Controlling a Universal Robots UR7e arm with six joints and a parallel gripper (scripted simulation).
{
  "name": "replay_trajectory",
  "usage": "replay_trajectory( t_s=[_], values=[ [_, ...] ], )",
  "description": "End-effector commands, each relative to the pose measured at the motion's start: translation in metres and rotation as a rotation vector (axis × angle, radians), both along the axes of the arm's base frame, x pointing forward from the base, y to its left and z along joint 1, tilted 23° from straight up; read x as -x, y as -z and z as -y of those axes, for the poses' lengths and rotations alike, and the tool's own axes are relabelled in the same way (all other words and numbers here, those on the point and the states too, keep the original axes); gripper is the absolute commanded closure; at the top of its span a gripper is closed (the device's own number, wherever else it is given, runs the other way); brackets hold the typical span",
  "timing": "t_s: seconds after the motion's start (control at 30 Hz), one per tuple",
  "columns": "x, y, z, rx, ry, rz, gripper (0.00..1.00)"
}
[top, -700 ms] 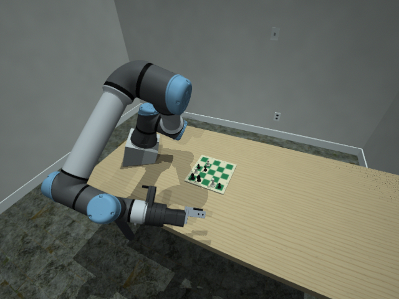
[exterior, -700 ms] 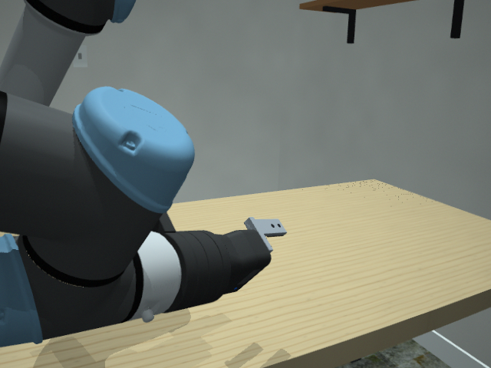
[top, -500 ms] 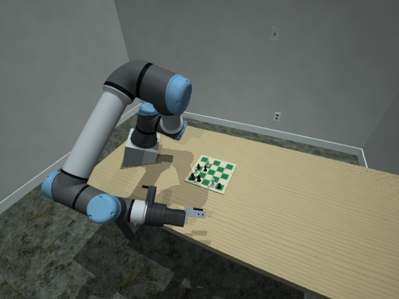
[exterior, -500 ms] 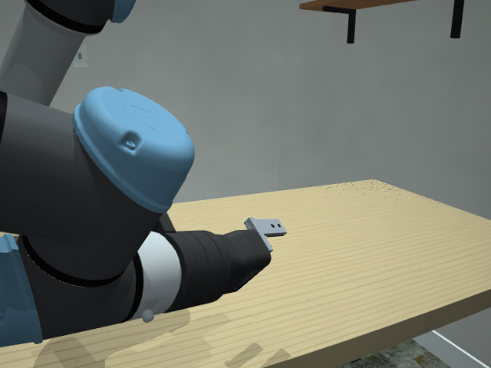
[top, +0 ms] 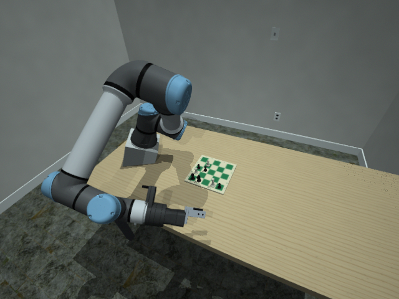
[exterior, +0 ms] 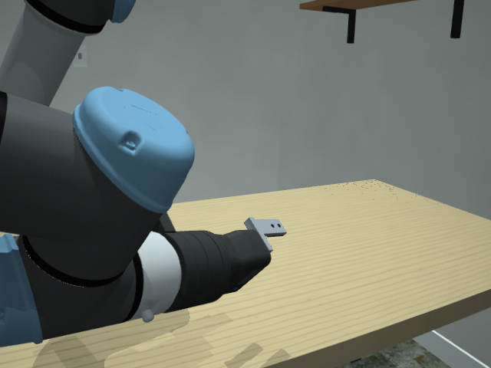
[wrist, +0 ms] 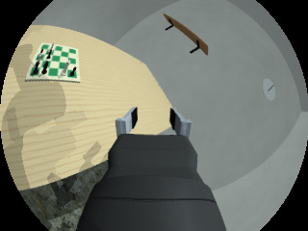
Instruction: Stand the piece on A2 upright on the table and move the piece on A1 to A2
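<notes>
A small green and cream chessboard point(top: 229, 166) point(wrist: 64, 54) lies on the wooden table point(top: 290, 199) point(exterior: 357, 238) point(wrist: 84, 110). Several black and white pieces stand on its near-left part, among them a black piece point(top: 192, 176) at the left corner and a white piece point(top: 212, 182) near the front edge. The square labels are too small to read, and I cannot tell which piece lies tipped. My gripper point(top: 200, 213) point(exterior: 277, 227) point(wrist: 153, 114) is open and empty. It points level over the table's front edge, well in front of the board and apart from it.
The arm's grey pedestal point(top: 141, 154) stands at the table's back left corner, and the arm's wrist joints hang beyond the front edge. A wooden wall shelf point(exterior: 357, 4) point(wrist: 187, 33) is mounted high on the far wall.
</notes>
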State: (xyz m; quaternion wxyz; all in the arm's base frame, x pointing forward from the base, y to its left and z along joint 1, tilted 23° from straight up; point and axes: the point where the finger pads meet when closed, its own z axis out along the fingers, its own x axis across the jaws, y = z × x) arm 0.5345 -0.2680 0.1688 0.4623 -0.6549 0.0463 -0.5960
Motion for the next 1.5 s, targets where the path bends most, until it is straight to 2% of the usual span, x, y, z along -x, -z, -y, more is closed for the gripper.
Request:
replay_trajectory(
  t_s=[0.0, 0.17, 0.33, 0.4, 0.63, 0.8, 0.87, 0.97, 1.07, 1.17, 1.33, 1.47],
  values=[
    [0.0, -0.001, -0.001, -0.002, -0.008, 0.001, 0.0],
    [0.002, 0.0, -0.011, -0.02, -0.055, 0.0, 0.0],
    [0.007, 0.002, -0.031, -0.053, -0.162, -0.01, 0.0],
    [0.007, 0.002, -0.031, -0.053, -0.162, -0.01, 0.0],
    [0.019, 0.012, -0.065, -0.093, -0.364, -0.061, 0.0],
    [0.025, 0.019, -0.078, -0.1, -0.443, -0.093, 0.0],
    [0.032, 0.027, -0.089, -0.103, -0.524, -0.133, 0.0],
    [0.032, 0.027, -0.089, -0.103, -0.524, -0.133, 0.0],
    [0.042, 0.041, -0.105, -0.097, -0.642, -0.207, 0.0],
    [0.045, 0.046, -0.11, -0.093, -0.679, -0.234, 0.0],
    [0.058, 0.068, -0.124, -0.063, -0.81, -0.352, 0.0],
    [0.064, 0.079, -0.129, -0.044, -0.863, -0.411, 0.0]
  ],
)
